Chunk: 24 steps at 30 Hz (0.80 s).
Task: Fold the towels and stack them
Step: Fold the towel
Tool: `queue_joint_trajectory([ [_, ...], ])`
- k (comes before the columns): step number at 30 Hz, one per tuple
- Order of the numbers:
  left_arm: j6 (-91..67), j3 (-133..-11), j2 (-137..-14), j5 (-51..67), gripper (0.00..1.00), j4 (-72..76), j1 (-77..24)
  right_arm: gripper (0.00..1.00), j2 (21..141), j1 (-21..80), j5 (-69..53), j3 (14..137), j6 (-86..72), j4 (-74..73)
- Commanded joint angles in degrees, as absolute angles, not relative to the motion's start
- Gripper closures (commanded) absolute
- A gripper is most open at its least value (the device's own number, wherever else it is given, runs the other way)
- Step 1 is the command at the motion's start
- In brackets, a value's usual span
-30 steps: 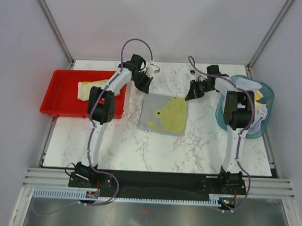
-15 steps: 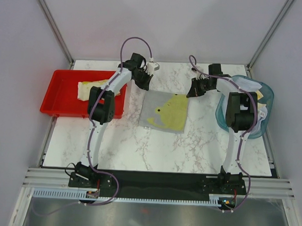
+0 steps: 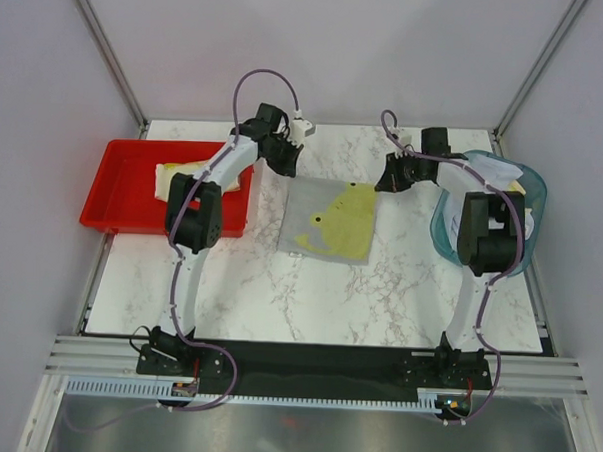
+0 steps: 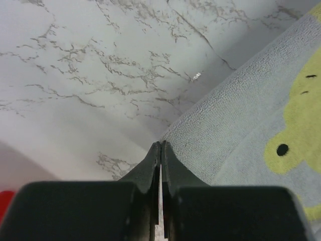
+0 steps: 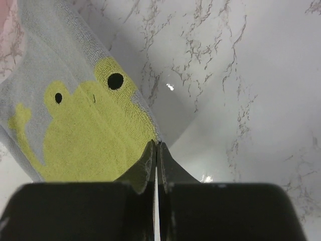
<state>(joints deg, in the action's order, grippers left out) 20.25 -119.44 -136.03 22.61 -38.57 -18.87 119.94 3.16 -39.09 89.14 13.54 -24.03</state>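
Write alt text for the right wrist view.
The right gripper, jaws shut, pinches one corner of a grey towel printed with a yellow-green frog. A white marble table with grey veins fills the rest of the view.

Centre stage, a white marble worktop with grey veins (image 3: 278, 295). At its left edge lies a shallow rectangular red plastic tray (image 3: 118, 196). Over at the right edge sits a translucent teal plastic basket (image 3: 441, 232), well apart from the tray. Pale lilac walls (image 3: 369, 49) box it all in.
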Motion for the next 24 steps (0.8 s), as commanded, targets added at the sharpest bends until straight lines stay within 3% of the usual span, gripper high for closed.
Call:
queue_joint_trajectory([
  [1,18.19,-116.73,-127.71,20.74,0.98,-34.46,-18.37,1.0,114.53,3.25,-38.06,86.58,12.84,-19.43],
  [24,14.59,-87.19,-107.94,21.18,0.98,-23.2,-19.07,1.0,91.85,8.0,-30.59,62.93,10.2,-8.35],
])
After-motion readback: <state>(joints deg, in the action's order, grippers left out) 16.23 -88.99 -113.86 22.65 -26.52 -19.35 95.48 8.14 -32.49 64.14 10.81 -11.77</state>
